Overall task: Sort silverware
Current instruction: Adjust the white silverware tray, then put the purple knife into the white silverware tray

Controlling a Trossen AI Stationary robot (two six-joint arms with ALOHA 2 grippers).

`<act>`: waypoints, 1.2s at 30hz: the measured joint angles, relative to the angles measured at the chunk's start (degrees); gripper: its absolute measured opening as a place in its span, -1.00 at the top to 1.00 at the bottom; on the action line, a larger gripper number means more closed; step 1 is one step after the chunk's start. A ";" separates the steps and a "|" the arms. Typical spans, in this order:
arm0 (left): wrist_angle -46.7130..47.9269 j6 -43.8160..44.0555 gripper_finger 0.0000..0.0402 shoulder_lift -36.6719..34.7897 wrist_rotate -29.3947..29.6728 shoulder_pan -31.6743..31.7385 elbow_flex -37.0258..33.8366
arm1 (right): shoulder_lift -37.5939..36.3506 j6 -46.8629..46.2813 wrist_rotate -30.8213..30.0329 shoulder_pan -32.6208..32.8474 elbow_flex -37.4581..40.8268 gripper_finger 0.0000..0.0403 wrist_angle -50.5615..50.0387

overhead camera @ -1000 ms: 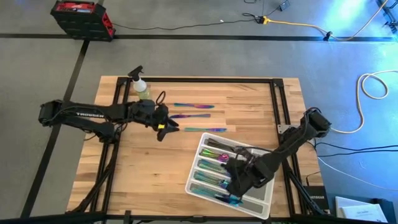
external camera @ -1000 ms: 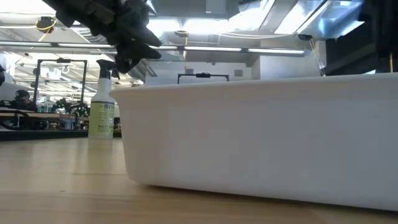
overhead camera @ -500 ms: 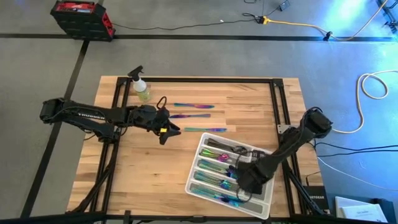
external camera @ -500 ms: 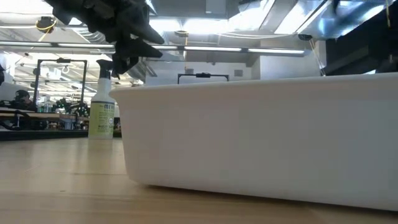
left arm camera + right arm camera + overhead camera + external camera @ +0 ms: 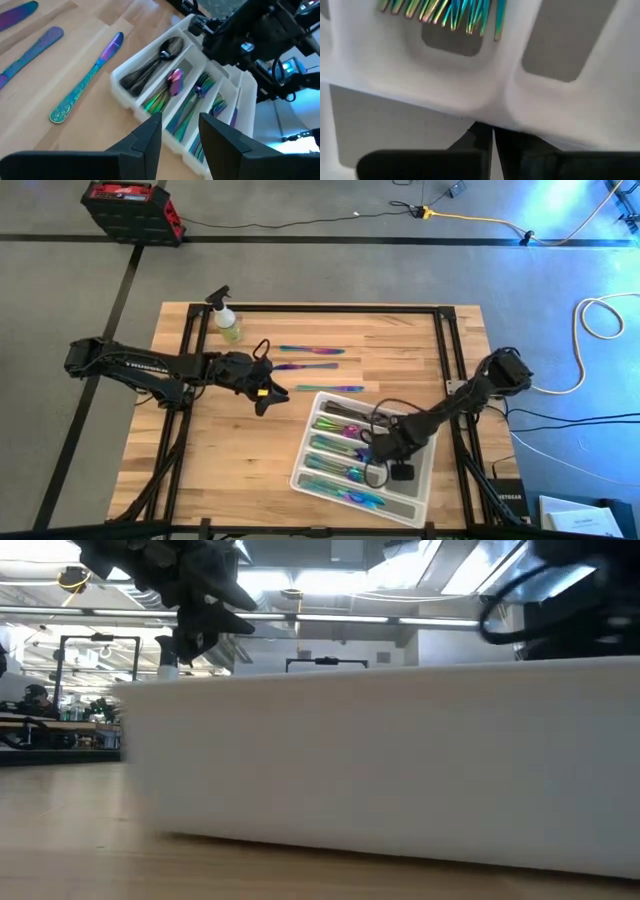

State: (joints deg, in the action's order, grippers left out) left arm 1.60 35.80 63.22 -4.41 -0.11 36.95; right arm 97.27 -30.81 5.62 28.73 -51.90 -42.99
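- Just ahead of the right gripper, inside the white tray, lie the sorted pieces; its fingers are pressed together, tips down, on a divider wall between compartments.
- Just beyond those closed tips in the right wrist view, a bunch of rainbow forks fills one compartment; the compartments nearest the tips look bare.
- The step in hand looks like shifting the tray toward the left arm: the right arm is low over the tray with its claw shut on the divider wall.
- Three rainbow knives lie on the bare table, well apart from the right gripper and outside the tray; these are what is left to sort.
- The left gripper hovers just beside the nearest knife, fingers apart and holding nothing.
- Beyond the left gripper's tips, the tray shows black spoons, a rainbow spoon and forks, each kind in its own slot.
- The next move probably calls for the left claw to drop over the nearest knife, close across its slim handle, and carry it to the tray.
- Left arm: stretched out across the table, wrist pitched down. Right arm: folded in from the table's edge, forearm over the tray.
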 joint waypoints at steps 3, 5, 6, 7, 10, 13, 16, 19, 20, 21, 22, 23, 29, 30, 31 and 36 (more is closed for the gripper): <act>0.83 -0.88 0.43 -0.02 0.07 -0.39 0.00 | 0.07 4.58 -1.79 -2.58 0.00 0.98 2.98; 1.95 -1.15 0.43 -0.02 0.11 -0.40 0.00 | 0.12 7.70 -2.91 -3.98 -0.44 0.99 4.50; 2.25 -1.22 0.43 -0.02 0.13 -0.40 0.00 | 0.22 9.52 -3.91 -4.64 -0.86 0.99 5.32; 2.81 -1.24 0.43 -0.02 0.13 -0.40 0.00 | 0.28 11.51 -4.97 -5.39 -1.20 0.99 6.40; 3.61 -0.57 0.43 -0.02 0.16 -0.40 0.00 | 0.56 17.11 -9.53 -7.94 -2.58 1.00 10.75; 3.50 -0.29 0.43 -0.02 0.16 -0.40 0.00 | 0.57 21.62 -9.65 -10.39 -3.39 1.00 14.57; 3.86 -1.07 0.43 -0.02 0.25 -0.38 0.00 | 0.59 24.53 -8.35 -12.15 -4.93 1.00 18.93; 4.49 -1.44 0.43 -0.02 2.44 -0.26 0.00 | 0.52 25.29 -7.97 -12.48 -7.65 1.00 19.37; 4.36 -1.24 0.43 -0.02 3.49 0.03 0.00 | 0.48 25.29 -8.00 -12.47 -8.76 1.00 18.75; 3.93 -1.28 0.43 -0.02 4.20 0.45 0.00 | 0.48 25.29 -8.17 -12.37 -10.08 1.00 17.77; 3.37 -1.76 0.43 -0.02 4.63 0.96 0.00 | 0.48 25.25 -8.52 -12.30 -11.62 1.00 16.43; 2.93 -2.73 0.43 -0.02 4.92 1.63 0.00 | 0.48 25.12 -8.85 -12.30 -13.33 1.00 14.82; 4.96 -7.73 0.43 0.68 6.65 8.88 0.00 | 0.39 20.64 -16.53 -13.78 -23.10 1.00 6.56; 5.52 -8.00 0.43 1.27 6.71 10.43 0.00 | 0.39 18.88 -16.69 -14.75 -24.25 1.00 6.67; 5.96 -8.75 0.43 1.96 6.71 12.00 0.00 | 0.37 17.27 -16.69 -15.82 -25.24 1.00 6.77; 3.51 -17.15 0.43 7.81 -0.75 18.87 0.55 | 0.31 14.53 -15.23 -21.94 -28.01 1.00 6.28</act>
State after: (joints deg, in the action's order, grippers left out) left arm 5.11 18.65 71.03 -5.15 18.76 37.50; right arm 97.58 -16.28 -9.60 6.79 -79.91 -36.71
